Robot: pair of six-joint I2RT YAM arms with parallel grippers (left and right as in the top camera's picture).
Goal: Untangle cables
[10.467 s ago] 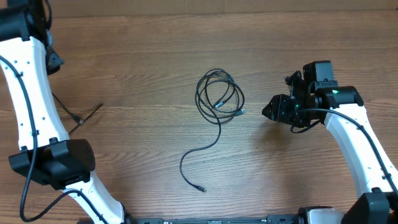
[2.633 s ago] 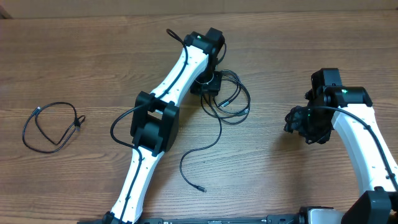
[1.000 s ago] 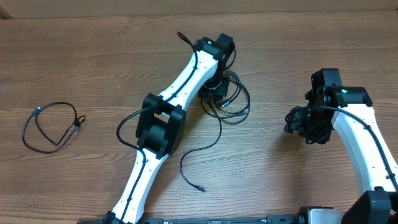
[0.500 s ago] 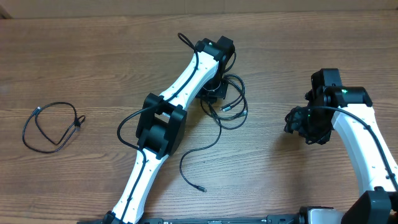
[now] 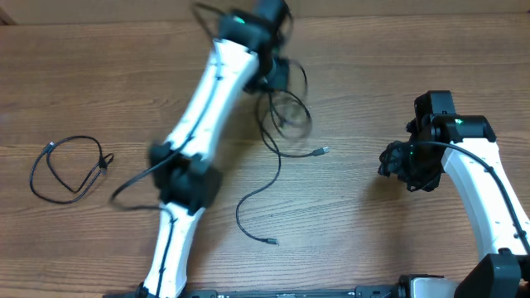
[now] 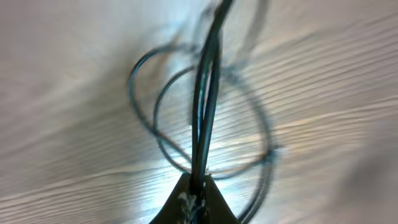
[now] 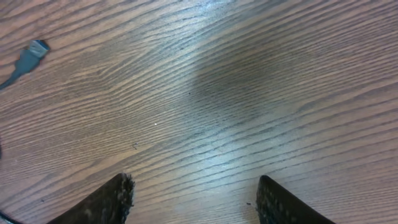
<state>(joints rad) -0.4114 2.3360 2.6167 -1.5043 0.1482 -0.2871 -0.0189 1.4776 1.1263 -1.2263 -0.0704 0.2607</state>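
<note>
Above the brown wood-grain table (image 5: 414,66), the left gripper (image 6: 193,190) is clamped tight on strands of a thin black tangled cable (image 5: 284,116) near the far edge; the right gripper (image 7: 194,186) gapes wide, empty; 1 separate black looped cable (image 5: 66,165) lies far left.

Wood-grain table (image 5: 397,66), brown, with a faint sheen where light hits. The cables (image 6: 205,106) look smooth, black, plastic-sheathed. Right arm (image 5: 476,190) shell: glossy white plastic.
</note>
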